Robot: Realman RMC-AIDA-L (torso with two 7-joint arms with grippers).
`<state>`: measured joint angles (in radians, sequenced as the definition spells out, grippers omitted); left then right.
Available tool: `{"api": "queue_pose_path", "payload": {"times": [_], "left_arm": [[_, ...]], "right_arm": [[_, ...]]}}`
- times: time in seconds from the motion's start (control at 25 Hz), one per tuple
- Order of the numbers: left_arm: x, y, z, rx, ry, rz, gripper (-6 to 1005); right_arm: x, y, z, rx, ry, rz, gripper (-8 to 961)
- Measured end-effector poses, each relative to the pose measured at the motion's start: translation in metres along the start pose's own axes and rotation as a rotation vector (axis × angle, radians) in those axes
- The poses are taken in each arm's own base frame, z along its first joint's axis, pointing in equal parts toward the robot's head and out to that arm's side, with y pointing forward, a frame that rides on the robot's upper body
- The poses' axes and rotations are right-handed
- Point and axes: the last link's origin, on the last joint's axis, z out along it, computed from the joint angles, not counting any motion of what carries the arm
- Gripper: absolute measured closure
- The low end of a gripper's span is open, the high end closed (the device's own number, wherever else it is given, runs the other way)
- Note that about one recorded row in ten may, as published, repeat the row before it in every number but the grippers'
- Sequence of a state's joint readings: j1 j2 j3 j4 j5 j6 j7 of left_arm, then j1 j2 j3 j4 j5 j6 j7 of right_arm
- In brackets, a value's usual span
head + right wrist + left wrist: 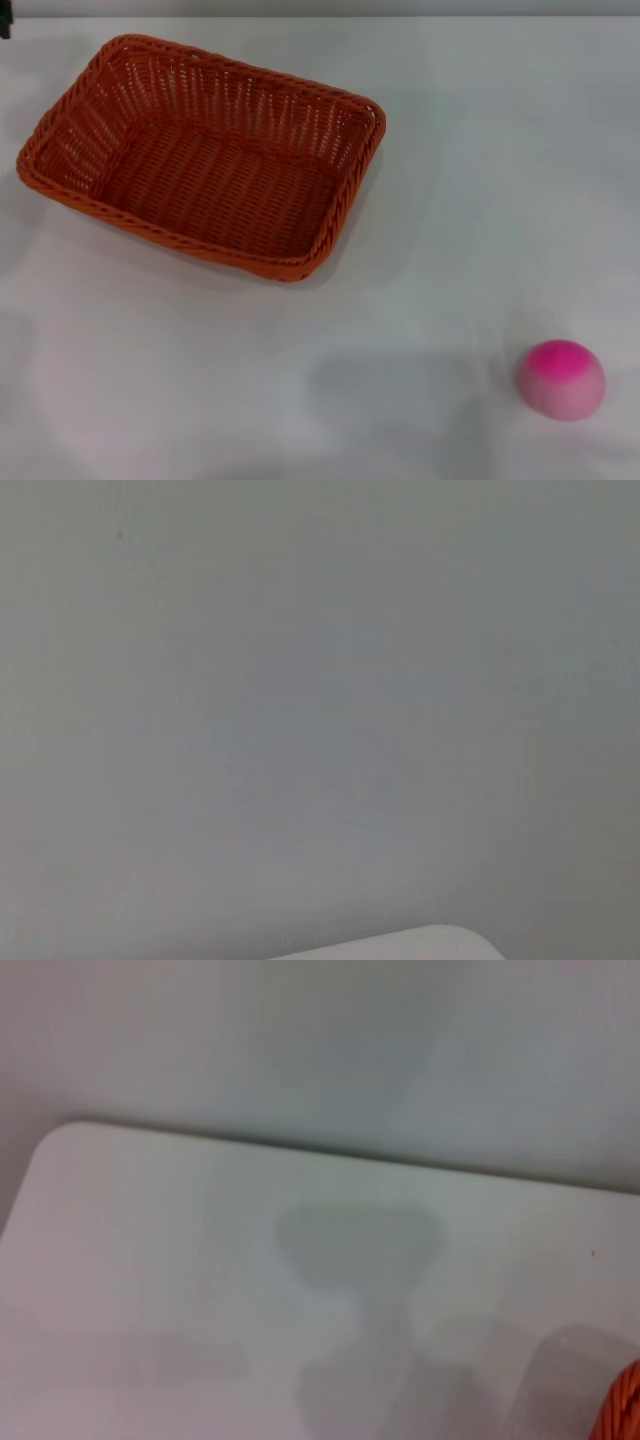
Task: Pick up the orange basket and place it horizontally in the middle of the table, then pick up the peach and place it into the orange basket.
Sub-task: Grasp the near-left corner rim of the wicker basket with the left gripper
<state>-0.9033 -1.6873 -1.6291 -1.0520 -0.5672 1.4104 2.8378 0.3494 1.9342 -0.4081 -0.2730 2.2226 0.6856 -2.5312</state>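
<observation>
The orange basket [205, 155] sits on the white table [440, 200] at the far left, turned at a slant and with nothing inside it. A sliver of its rim [622, 1410] shows at the edge of the left wrist view. The peach [560, 379], pink fading to pale, rests near the front right of the table, well apart from the basket. Neither gripper appears clearly in any view. Soft shadows fall on the table in the head view and the left wrist view.
The table's far edge [320, 16] runs along the top of the head view. A rounded table corner [60, 1135] shows in the left wrist view, another corner [440, 940] in the right wrist view, each against a grey wall.
</observation>
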Motion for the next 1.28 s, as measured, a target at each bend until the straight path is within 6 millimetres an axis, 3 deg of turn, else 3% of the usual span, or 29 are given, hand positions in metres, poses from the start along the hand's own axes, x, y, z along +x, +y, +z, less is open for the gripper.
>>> {"api": "queue_pose_path", "payload": {"times": [0.72, 1.28], "left_arm": [[-0.006, 0.045, 0.029, -0.044, 0.017, 0.071, 242], [-0.021, 0.057, 0.044, -0.064, -0.011, 0.08, 240]], "right_arm": [[-0.006, 0.009, 0.009, -0.008, 0.001, -0.002, 91], [-0.01, 0.011, 0.012, -0.011, -0.008, -0.012, 91]]}}
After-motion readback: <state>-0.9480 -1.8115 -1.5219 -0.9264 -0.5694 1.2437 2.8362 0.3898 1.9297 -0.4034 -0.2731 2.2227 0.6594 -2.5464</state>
